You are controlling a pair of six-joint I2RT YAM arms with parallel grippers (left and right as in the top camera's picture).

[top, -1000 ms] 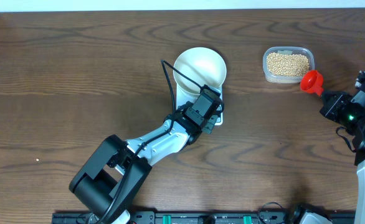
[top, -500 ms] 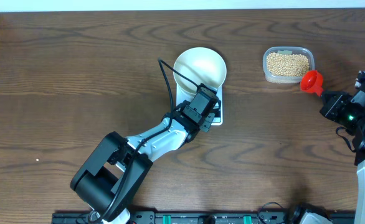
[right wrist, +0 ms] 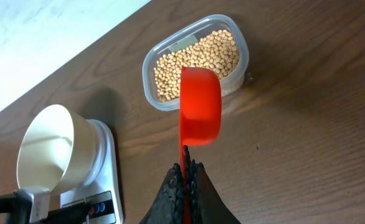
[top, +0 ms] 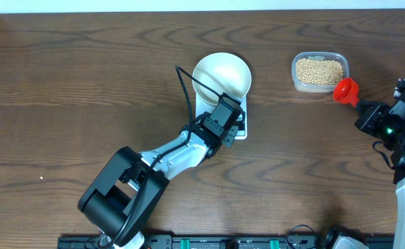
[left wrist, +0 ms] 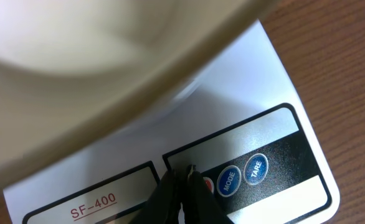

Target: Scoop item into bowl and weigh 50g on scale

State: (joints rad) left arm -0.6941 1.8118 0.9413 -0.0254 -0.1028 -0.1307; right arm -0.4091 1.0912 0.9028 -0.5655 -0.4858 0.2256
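— Beans (right wrist: 198,59) all in the clear tub (right wrist: 146,81), none in the bowl?
— None that I can see. Take the left gripper (left wrist: 182,177) first. Its tips are pinched together with no gap and carry nothing. They are set on or just over the red button (left wrist: 207,185), beside MODE (left wrist: 228,181) and TARE (left wrist: 255,169) on the scale (left wrist: 276,81). The white bowl (top: 221,75) stands on the scale just behind them.
— And the right?
— The right gripper (right wrist: 184,169) is clamped on the handle of the red scoop (right wrist: 200,106). The scoop looks empty from overhead and hangs just beside the tub.
— Which step, then?
— Switching on or zeroing, I'd judge, though the display is hidden. Next the scoop must dip into the beans, lift level and cross to the bowl without spilling.
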